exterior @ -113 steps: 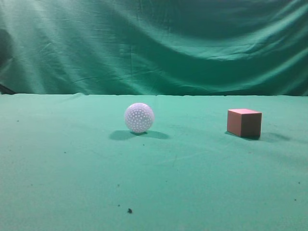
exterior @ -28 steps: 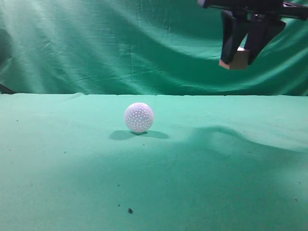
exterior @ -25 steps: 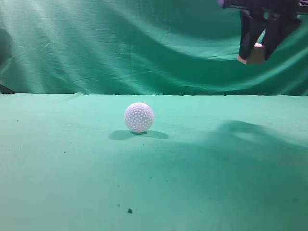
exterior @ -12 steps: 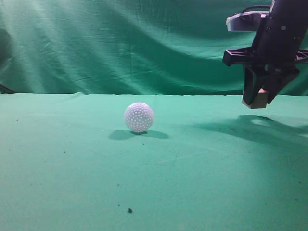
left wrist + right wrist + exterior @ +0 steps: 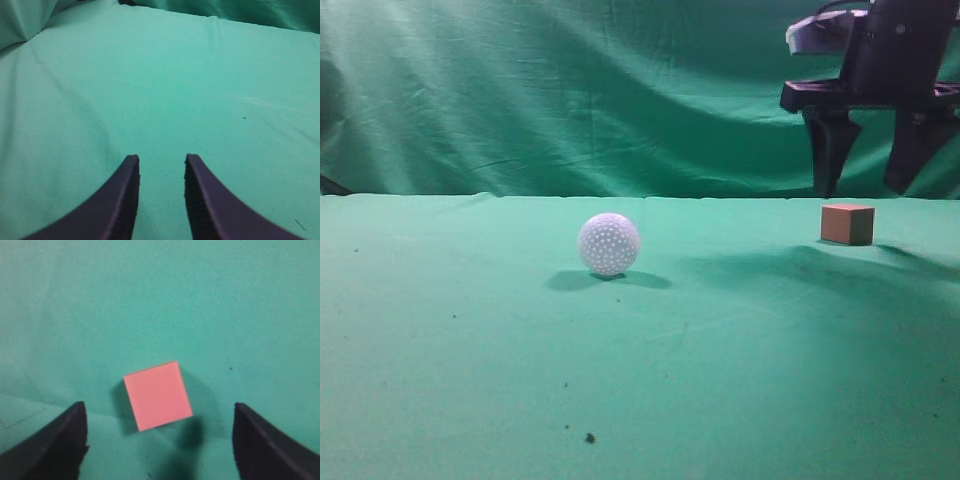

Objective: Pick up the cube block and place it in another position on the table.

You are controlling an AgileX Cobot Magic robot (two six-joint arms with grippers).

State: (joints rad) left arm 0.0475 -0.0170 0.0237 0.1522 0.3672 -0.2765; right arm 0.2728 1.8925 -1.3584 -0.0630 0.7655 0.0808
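Note:
The cube block rests on the green table at the far right, reddish-brown with a lighter top. In the right wrist view it shows as a pink square lying free on the cloth. My right gripper hangs open just above it, fingers spread wide and apart from it; it also shows in the right wrist view. My left gripper is open and empty over bare cloth. It does not show in the exterior view.
A white dimpled ball sits left of the cube near the table's middle. A draped green curtain hangs behind the table. A dark speck lies on the front cloth.
My right gripper carried the cube down from high up, set it on the table farther back than where it first stood, opened its fingers and rose slightly.

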